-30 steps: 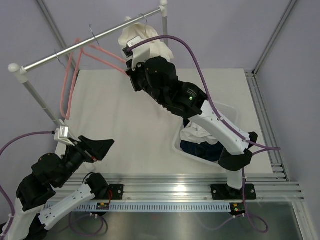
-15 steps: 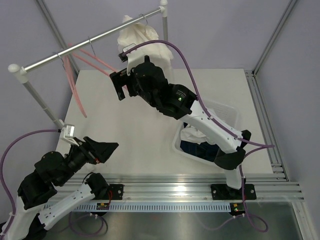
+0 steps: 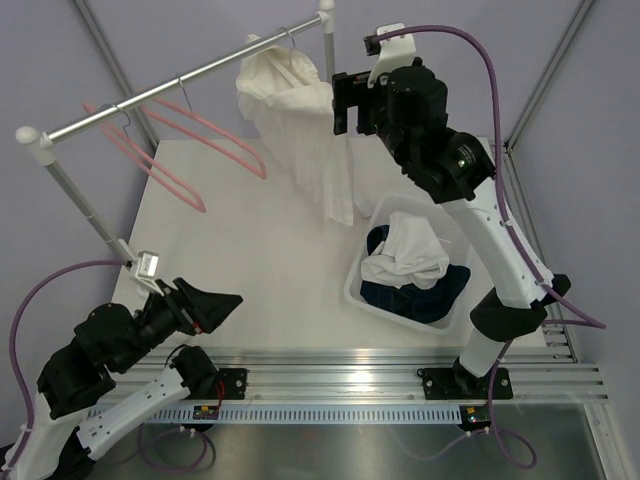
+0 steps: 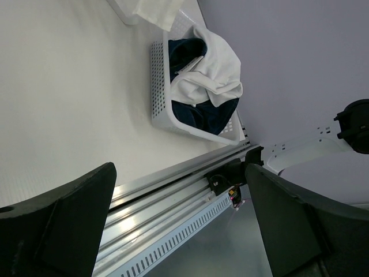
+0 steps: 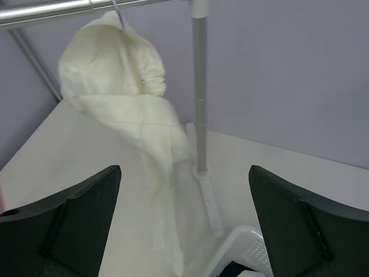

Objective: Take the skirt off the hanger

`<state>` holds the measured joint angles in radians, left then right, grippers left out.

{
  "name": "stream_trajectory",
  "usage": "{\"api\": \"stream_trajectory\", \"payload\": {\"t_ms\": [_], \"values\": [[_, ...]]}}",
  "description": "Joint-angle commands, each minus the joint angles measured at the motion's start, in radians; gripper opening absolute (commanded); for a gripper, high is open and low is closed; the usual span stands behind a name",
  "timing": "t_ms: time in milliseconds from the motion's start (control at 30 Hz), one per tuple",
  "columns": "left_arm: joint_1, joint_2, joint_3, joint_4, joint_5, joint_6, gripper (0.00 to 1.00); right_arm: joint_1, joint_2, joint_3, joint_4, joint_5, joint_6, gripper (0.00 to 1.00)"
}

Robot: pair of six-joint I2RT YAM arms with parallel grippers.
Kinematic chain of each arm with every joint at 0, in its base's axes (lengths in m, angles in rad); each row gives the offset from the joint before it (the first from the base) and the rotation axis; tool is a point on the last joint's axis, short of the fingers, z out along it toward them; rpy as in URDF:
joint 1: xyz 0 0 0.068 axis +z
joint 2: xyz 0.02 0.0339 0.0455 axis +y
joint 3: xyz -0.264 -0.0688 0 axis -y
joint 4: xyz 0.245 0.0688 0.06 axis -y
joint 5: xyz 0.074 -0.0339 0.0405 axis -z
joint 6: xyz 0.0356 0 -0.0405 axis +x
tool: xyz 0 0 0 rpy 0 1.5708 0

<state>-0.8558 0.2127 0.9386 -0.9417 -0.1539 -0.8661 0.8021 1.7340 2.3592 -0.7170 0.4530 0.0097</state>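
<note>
The white skirt [image 3: 290, 100] hangs bunched from a hanger on the metal rail [image 3: 180, 85], with a strip of cloth trailing down to the table. Only the hanger's wire hook [image 3: 290, 40] shows; the rest is inside the cloth. In the right wrist view the skirt [image 5: 124, 98] hangs ahead and to the left, under the hook [image 5: 118, 14]. My right gripper [image 3: 345, 103] [image 5: 184, 168] is open and empty, just right of the skirt and apart from it. My left gripper [image 3: 225, 305] [image 4: 180, 167] is open and empty, high over the table's near left edge.
Two pink hangers [image 3: 150, 160] [image 3: 220, 135] hang bare on the rail, left of the skirt. The rail's upright post [image 5: 199, 86] stands just right of the skirt. A white basket [image 3: 352, 290] [image 4: 158, 81] with dark and white clothes sits at the table's near right.
My right gripper went from shut to open and swung from the skirt's front to its right. The pink hangers turned on their hooks. The left arm barely moved.
</note>
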Motion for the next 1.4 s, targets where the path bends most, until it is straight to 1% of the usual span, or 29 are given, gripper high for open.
{"api": "stream_trajectory", "payload": {"t_ms": [0, 100, 133, 200, 267, 333, 400, 500, 567, 733, 833, 867, 900, 967, 1000, 1067, 1100, 1200, 1300, 1333, 1367], "values": [[0.001, -0.003, -0.037, 0.043, 0.037, -0.005, 0.99, -0.084, 0.01, 0.018, -0.042, -0.097, -0.115, 0.99], [0.001, 0.019, -0.078, 0.09, 0.039, 0.009, 0.99, -0.141, 0.041, 0.018, -0.056, -0.19, -0.184, 0.99], [0.003, 0.028, -0.09, 0.109, 0.046, 0.01, 0.99, -0.147, 0.044, 0.009, -0.052, -0.253, -0.207, 0.99], [0.001, 0.062, -0.127, 0.167, 0.08, 0.016, 0.99, -0.153, 0.039, -0.043, -0.026, -0.29, -0.272, 0.98], [0.003, 0.106, -0.145, 0.196, 0.112, 0.018, 0.99, -0.162, 0.018, -0.095, 0.019, -0.342, -0.28, 0.96], [0.001, 0.132, -0.168, 0.234, 0.134, 0.022, 0.99, -0.185, -0.031, -0.196, 0.111, -0.426, -0.26, 0.95], [0.001, 0.163, -0.175, 0.248, 0.145, 0.03, 0.99, -0.205, -0.037, -0.231, 0.142, -0.494, -0.223, 0.94], [0.001, 0.177, -0.169, 0.254, 0.145, 0.041, 0.99, -0.228, 0.011, -0.192, 0.119, -0.56, -0.209, 0.9], [0.001, 0.177, -0.156, 0.251, 0.137, 0.048, 0.99, -0.236, 0.039, -0.172, 0.117, -0.563, -0.215, 0.89], [0.003, 0.175, -0.124, 0.221, 0.126, 0.062, 0.99, -0.251, 0.159, -0.025, 0.083, -0.582, -0.229, 0.86], [0.001, 0.168, -0.121, 0.207, 0.122, 0.067, 0.99, -0.259, 0.217, 0.058, 0.077, -0.614, -0.229, 0.79], [0.001, 0.168, -0.119, 0.207, 0.119, 0.068, 0.99, -0.262, 0.234, 0.083, 0.071, -0.617, -0.223, 0.72], [0.001, 0.169, -0.118, 0.198, 0.117, 0.07, 0.99, -0.264, 0.269, 0.134, 0.056, -0.617, -0.221, 0.69], [0.001, 0.168, -0.115, 0.192, 0.114, 0.075, 0.99, -0.265, 0.294, 0.175, 0.042, -0.632, -0.214, 0.66], [0.003, 0.168, -0.112, 0.185, 0.113, 0.076, 0.99, -0.265, 0.309, 0.192, 0.042, -0.636, -0.211, 0.63], [0.003, 0.166, -0.107, 0.181, 0.111, 0.082, 0.99, -0.267, 0.314, 0.189, 0.05, -0.651, -0.205, 0.58], [0.001, 0.165, -0.104, 0.176, 0.109, 0.082, 0.99, -0.267, 0.315, 0.184, 0.057, -0.658, -0.203, 0.5], [0.003, 0.163, -0.1, 0.17, 0.106, 0.087, 0.99, -0.267, 0.329, 0.199, 0.038, -0.713, -0.198, 0.39], [0.001, 0.16, -0.098, 0.169, 0.108, 0.091, 0.99, -0.267, 0.338, 0.209, 0.022, -0.728, -0.197, 0.37], [0.001, 0.16, -0.1, 0.167, 0.108, 0.091, 0.99, -0.267, 0.34, 0.212, 0.019, -0.729, -0.198, 0.32], [0.003, 0.159, -0.1, 0.167, 0.108, 0.091, 0.99, -0.267, 0.341, 0.215, 0.014, -0.735, -0.198, 0.29]]}}
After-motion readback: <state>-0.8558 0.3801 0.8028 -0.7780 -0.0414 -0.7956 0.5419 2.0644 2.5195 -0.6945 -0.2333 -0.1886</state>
